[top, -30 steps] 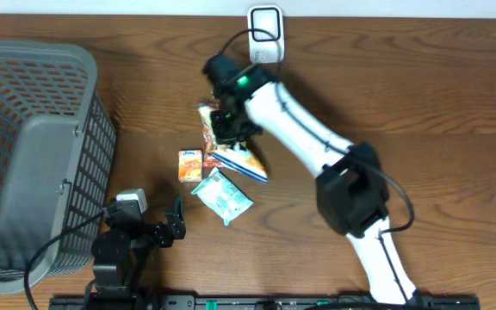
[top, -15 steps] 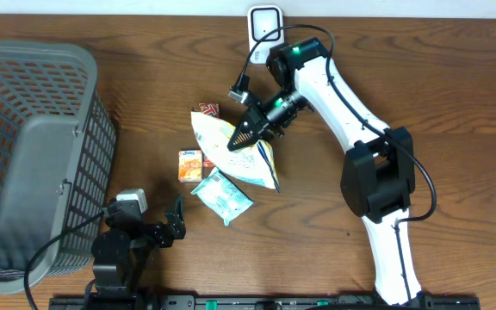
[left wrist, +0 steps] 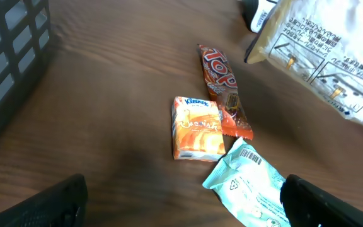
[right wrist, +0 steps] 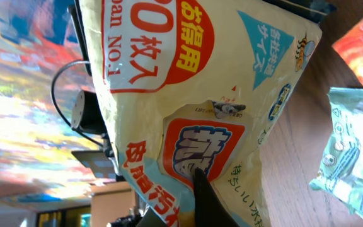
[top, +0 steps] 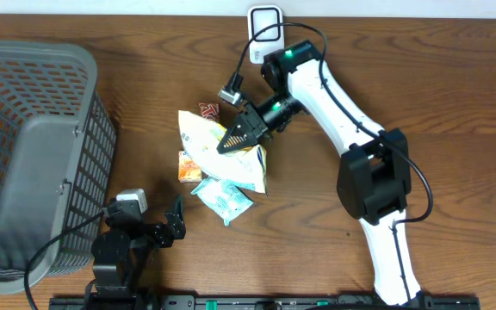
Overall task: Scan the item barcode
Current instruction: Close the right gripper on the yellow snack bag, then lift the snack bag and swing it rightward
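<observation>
Pouch (top: pixel 201 138) has come up off the small packets (top: pixel 222 200) — your right gripper (top: pixel 231 138), clamped shut on it, holds it above them, still short of the scanner (top: pixel 265 21); your left gripper (top: pixel 176 220) waits wide open, empty

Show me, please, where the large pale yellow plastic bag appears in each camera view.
Overhead: the pale yellow plastic bag is at centre, held by the right gripper.
Left wrist: bag in the top right corner.
Right wrist: bag fills the middle.
Shared landmark: the mint-green packet.
</observation>
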`<state>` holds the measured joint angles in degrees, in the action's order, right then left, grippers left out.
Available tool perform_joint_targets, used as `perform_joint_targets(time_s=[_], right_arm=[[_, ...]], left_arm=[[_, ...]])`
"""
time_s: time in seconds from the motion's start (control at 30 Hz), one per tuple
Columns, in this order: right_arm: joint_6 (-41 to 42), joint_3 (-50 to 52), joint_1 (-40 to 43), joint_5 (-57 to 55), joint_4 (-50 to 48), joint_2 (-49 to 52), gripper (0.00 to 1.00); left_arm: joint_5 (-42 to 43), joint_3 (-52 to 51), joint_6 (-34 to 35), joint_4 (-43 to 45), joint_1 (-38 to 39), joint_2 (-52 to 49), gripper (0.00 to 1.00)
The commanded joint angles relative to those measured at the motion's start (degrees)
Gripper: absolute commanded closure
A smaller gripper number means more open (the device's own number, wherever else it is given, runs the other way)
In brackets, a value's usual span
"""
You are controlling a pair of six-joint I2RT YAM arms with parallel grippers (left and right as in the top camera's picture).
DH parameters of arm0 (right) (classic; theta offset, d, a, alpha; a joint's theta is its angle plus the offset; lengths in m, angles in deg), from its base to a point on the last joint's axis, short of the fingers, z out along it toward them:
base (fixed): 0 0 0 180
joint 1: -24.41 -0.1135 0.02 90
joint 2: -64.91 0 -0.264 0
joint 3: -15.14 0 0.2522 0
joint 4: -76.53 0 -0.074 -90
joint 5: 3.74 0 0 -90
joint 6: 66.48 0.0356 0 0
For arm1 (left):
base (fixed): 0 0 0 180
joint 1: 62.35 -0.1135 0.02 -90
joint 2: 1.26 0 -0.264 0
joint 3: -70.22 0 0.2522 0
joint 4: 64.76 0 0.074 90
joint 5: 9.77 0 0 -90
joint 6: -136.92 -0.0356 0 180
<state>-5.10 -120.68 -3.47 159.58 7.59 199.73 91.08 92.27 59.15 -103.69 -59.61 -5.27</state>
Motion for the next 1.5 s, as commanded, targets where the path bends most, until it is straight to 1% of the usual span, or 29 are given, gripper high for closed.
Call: perform_joint_targets(time_s=[0.0,0.07,0.17,0.37,0.5,0.6,0.67,0.87,1.1,1.47], right_arm=[[-4.5,1.8,-0.2,1.4,0.2,-3.6,0.99],[-6.1,5.0,0.2,0.5,0.2,-4.9,0.99],[-10.9,12.8,1.4,1.2,0.2,-7.6,0.99],[-21.6,32.2,4.8,6.7,0.2,-15.7,0.99],[-27.8,41.6,6.2,6.8,0.2,-21.2,0.99],[-30.6,46.7,7.3,7.8,0.2,-25.5,0.99],[-30.8,48.5,8.1,8.2,0.2,-28.1,0.99],[-30.8,49.0,9.2,8.2,0.2,-32.0,0.99],[-29.6,49.0,9.9,6.3,0.2,-32.5,0.99],[-23.2,49.0,16.8,3.1,0.2,-32.5,0.99]], left_arm=[[0.5,-0.8,0.5,-1.0,0.2,0.0,0.02],[0.5,-0.8,0.5,-1.0,0.2,0.0,0.02],[0.5,-0.8,0.5,-1.0,0.2,0.0,0.02],[0.5,-0.8,0.5,-1.0,0.2,0.0,0.02],[0.5,-0.8,0.5,-1.0,0.2,0.0,0.02],[0.5,-0.8,0.5,-1.0,0.2,0.0,0.02],[0.5,-0.8,0.5,-1.0,0.2,0.0,0.02],[0.5,-0.8,0.5,-1.0,0.2,0.0,0.02],[0.5,-0.8,0.5,-1.0,0.2,0.0,0.02],[0.5,-0.8,0.5,-1.0,0.2,0.0,0.02]])
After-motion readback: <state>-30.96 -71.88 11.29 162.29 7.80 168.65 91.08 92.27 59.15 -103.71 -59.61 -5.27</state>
